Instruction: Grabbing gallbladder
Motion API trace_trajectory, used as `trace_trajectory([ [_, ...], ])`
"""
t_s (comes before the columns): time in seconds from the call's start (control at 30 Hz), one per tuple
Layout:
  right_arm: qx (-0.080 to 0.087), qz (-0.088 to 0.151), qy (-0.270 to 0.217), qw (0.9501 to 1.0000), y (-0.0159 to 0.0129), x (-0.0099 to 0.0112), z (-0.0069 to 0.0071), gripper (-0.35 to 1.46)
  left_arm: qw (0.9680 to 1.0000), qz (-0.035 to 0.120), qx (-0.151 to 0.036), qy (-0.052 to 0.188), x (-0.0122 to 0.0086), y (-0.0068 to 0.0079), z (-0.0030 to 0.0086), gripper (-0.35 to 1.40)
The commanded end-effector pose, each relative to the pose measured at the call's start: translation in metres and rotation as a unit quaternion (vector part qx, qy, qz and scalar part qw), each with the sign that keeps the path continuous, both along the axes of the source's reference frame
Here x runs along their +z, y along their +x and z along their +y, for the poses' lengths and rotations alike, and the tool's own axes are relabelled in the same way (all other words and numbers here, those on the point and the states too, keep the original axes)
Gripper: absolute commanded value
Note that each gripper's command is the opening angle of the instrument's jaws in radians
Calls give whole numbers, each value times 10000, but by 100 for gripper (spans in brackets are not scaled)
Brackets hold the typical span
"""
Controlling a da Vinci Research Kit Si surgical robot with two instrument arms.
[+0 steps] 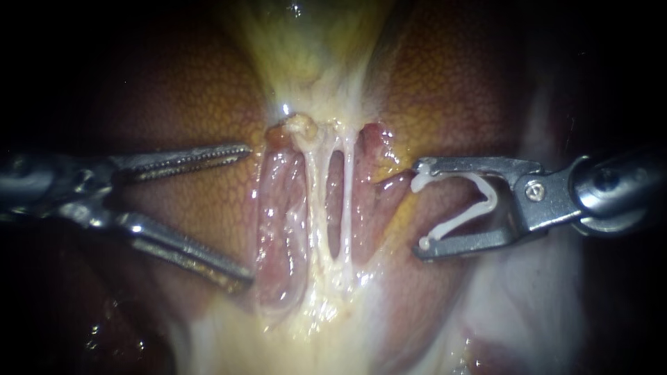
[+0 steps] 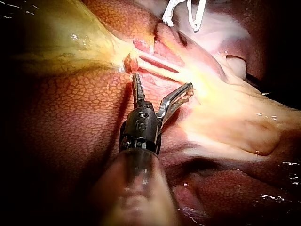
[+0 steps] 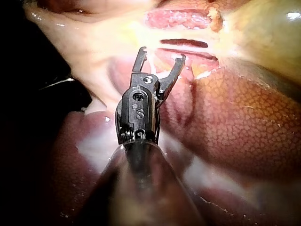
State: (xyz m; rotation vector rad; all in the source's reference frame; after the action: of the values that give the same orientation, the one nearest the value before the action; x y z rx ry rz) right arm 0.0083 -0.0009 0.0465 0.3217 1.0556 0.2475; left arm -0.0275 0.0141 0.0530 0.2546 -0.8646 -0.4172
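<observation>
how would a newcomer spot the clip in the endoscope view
Start at the liver, then the two pale tubes in its cleft. Beside them, my right instrument holds the clip between its jaws: the only bent white band, unlike the straight tubes and grey jaws.

You look at a mottled reddish-brown liver with a fine honeycomb surface that spreads to either side of the middle. Down the middle run two thin strands side by side: a pale whitish left tube and a pale whitish right tube. A narrow dark slot lies between them. At their upper ends sits a small tan lumpy nub of tissue. Glistening pink bared tissue flanks the tubes on both sides. To your right, near the tubes but apart from them, is a white curved plastic clip. Its open mouth faces the tubes and it touches neither.
</observation>
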Motion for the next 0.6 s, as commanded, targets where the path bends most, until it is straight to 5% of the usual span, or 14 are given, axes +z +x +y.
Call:
trace_trajectory([
  [0.03,0,0,0,10000,0,0,0,59,10000,-2,3,0,0,0,0,94],
  [0.23,0,0,0,10000,0,0,0,59,10000,2,-40,-1,-6,1,11,89],
  [0.6,-1,0,0,10000,0,0,0,59,9997,19,-259,-15,-2,-21,61,73],
])
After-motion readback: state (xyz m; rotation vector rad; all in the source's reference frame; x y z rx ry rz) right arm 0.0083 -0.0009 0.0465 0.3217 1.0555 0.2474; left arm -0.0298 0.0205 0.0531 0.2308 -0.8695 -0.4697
